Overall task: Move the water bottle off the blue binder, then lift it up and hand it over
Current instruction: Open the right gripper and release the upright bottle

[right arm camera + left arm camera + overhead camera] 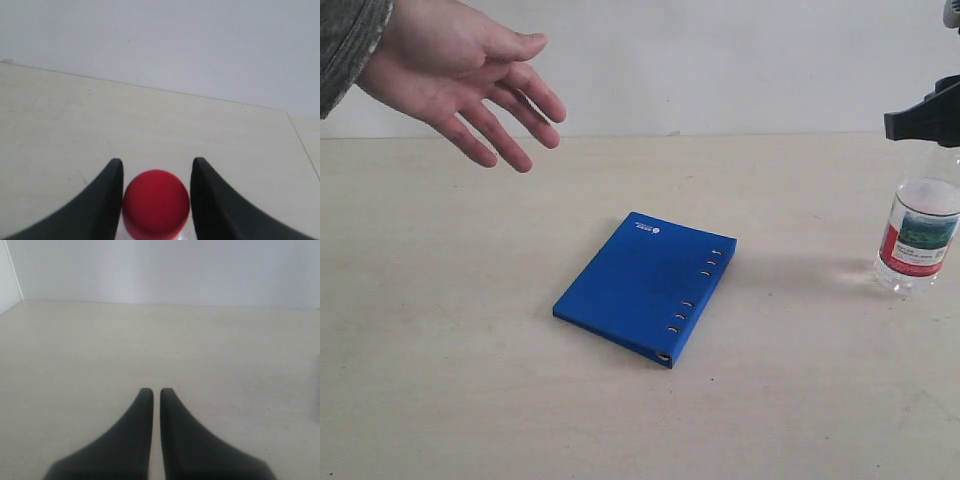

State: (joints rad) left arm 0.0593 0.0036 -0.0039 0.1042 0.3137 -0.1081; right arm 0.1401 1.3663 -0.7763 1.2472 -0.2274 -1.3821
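Risk: right gripper (157, 165) straddles the red cap (156, 202) of the water bottle (918, 235), can't tell if clamped; bottle stands upright, well apart from the blue binder (645, 288). Skewed pull-off could topple it. Left gripper (156, 391) clenched, empty.

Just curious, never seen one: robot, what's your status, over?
Left gripper shut, empty. Right gripper astride water bottle cap, grip unclear. Bottle upright, off blue binder. Nothing blocking; person's hand open.

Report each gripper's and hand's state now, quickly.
Left gripper: closed, empty.
Right gripper: around the bottle cap; grip cannot be told.
Person's hand: open, empty.
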